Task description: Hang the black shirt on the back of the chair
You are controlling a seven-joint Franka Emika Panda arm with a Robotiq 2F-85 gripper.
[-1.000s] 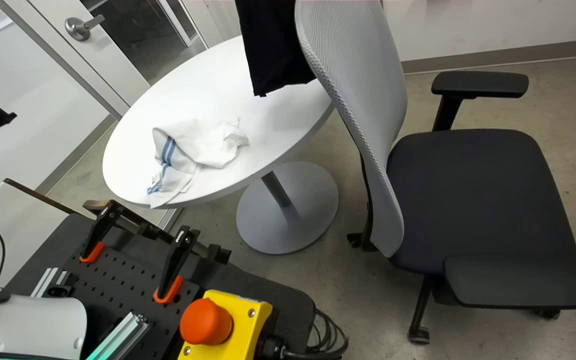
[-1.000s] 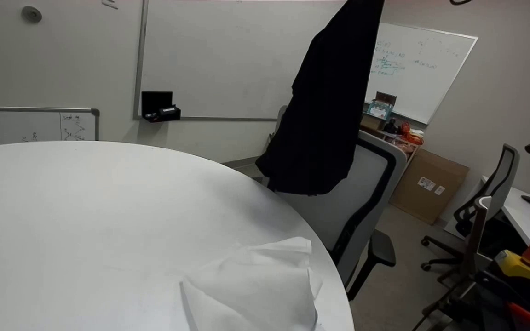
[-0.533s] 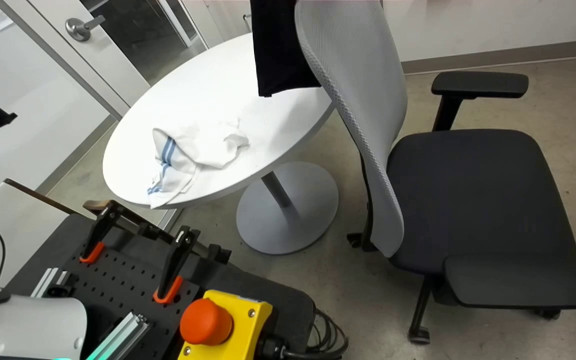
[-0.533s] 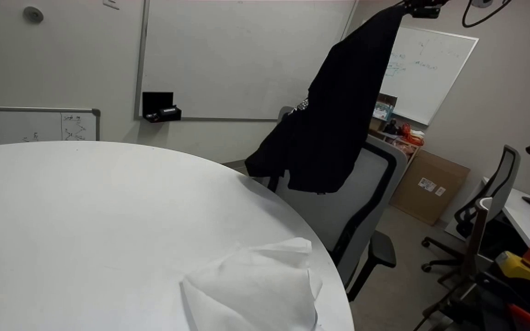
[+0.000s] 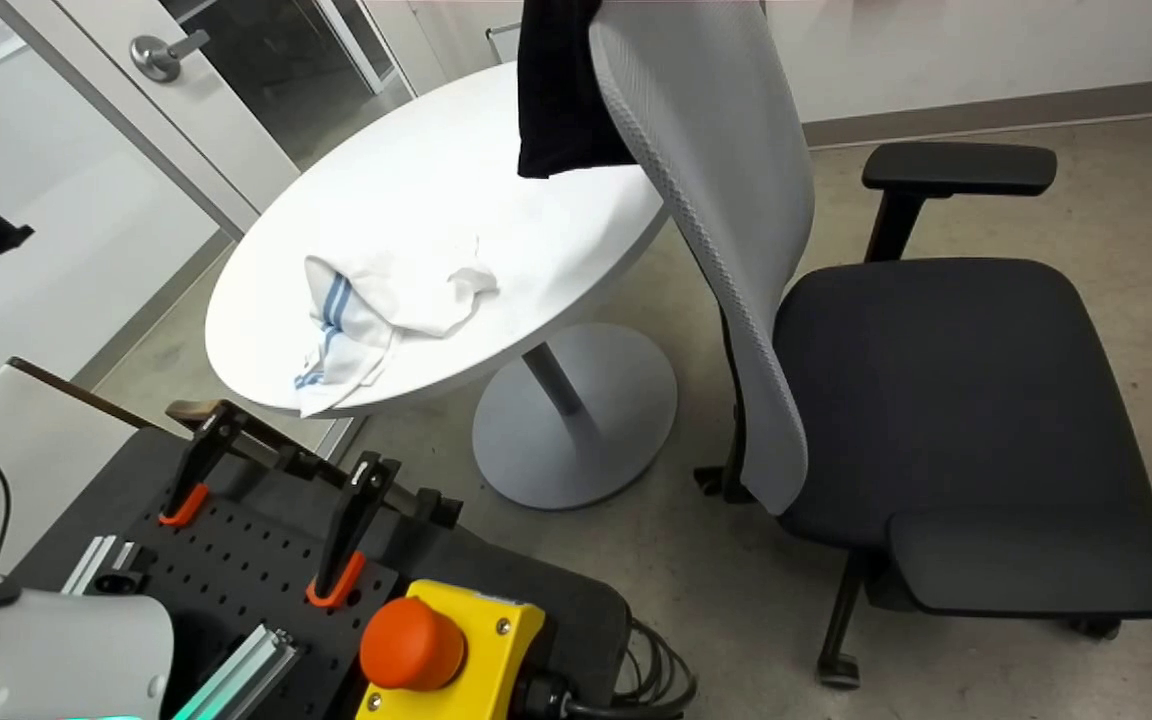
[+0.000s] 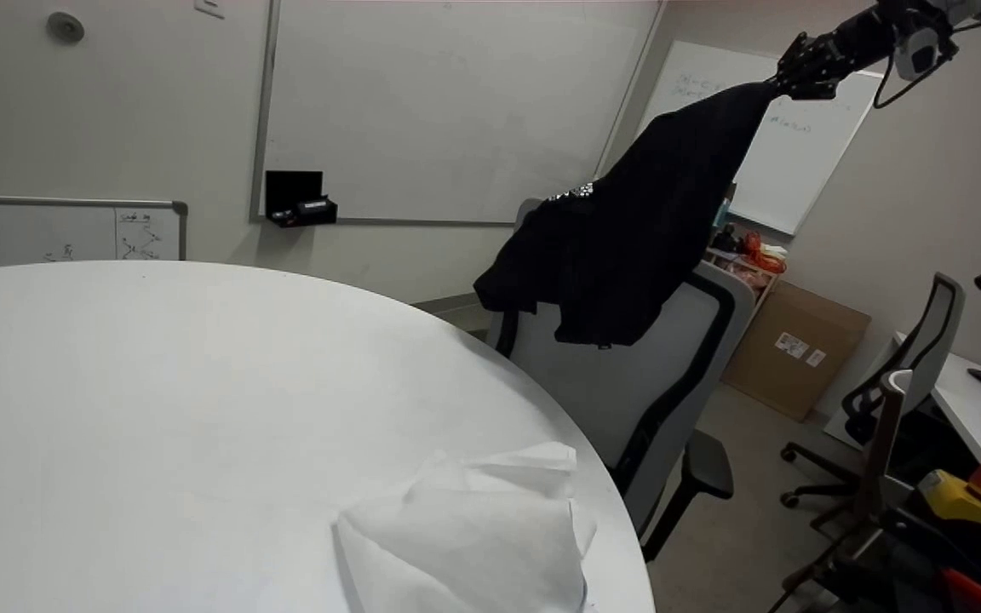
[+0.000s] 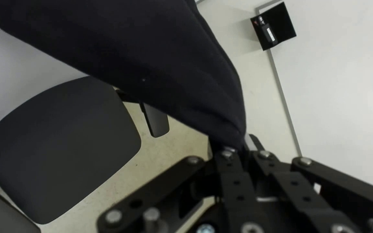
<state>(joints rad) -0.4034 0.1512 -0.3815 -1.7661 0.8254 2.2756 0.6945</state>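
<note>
The black shirt (image 6: 652, 230) stretches down from my gripper (image 6: 777, 83) across the top of the chair back (image 6: 674, 358). Its lower end hangs on the table side of the backrest. That hanging end also shows in an exterior view (image 5: 566, 100) beside the grey backrest (image 5: 726, 150). In the wrist view, my gripper (image 7: 236, 144) is shut on a bunched end of the shirt (image 7: 134, 48). The gripper is above the chair back, and the chair seat (image 7: 63, 152) lies below it. The shirt covers the middle of the backrest's top edge.
A round white table (image 6: 158, 409) stands behind the chair, with a crumpled white cloth (image 6: 473, 528) on it. The chair has armrests (image 5: 961, 168) on both sides. A black bench holds clamps (image 5: 351, 530) and a yellow box with a red button (image 5: 411, 645). Whiteboards hang on the walls.
The gripper has come into view at the upper right, moving right and down with the shirt's end. The shirt slants more, its lower edge has risen, and a patterned patch now shows.
</note>
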